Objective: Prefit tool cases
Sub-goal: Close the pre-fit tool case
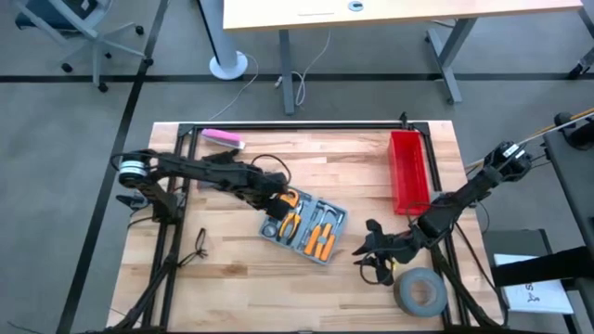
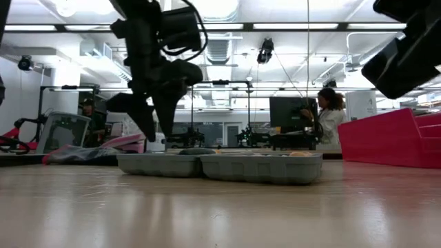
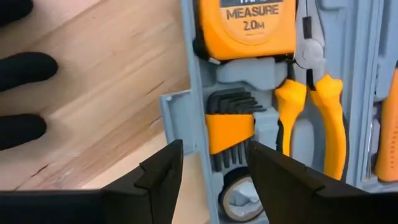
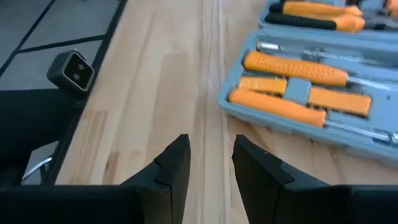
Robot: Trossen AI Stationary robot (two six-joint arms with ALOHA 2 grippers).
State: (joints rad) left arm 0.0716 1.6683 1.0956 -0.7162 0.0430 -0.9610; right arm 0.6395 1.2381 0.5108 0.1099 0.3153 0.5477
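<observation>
The grey-blue tool case (image 1: 311, 232) lies open and flat on the wooden table, both halves up, with orange-handled tools in its slots. My left gripper (image 3: 211, 171) points down over the case's left half (image 2: 158, 164). It is open and stands a little above an orange-banded set of hex keys (image 3: 230, 130), next to a tape measure (image 3: 249, 25) and pliers (image 3: 311, 106). My right gripper (image 4: 211, 155) is open over bare wood near the table's front right, short of the case's half with screwdrivers (image 4: 298, 68). Nothing is between its fingers.
A red bin (image 1: 408, 172) stands at the table's far right. A grey tape roll (image 1: 419, 292) lies at the front right, just beside my right gripper (image 1: 371, 258). A pink object (image 1: 223, 139) lies at the far left. A person stands in the room beyond (image 2: 329, 114).
</observation>
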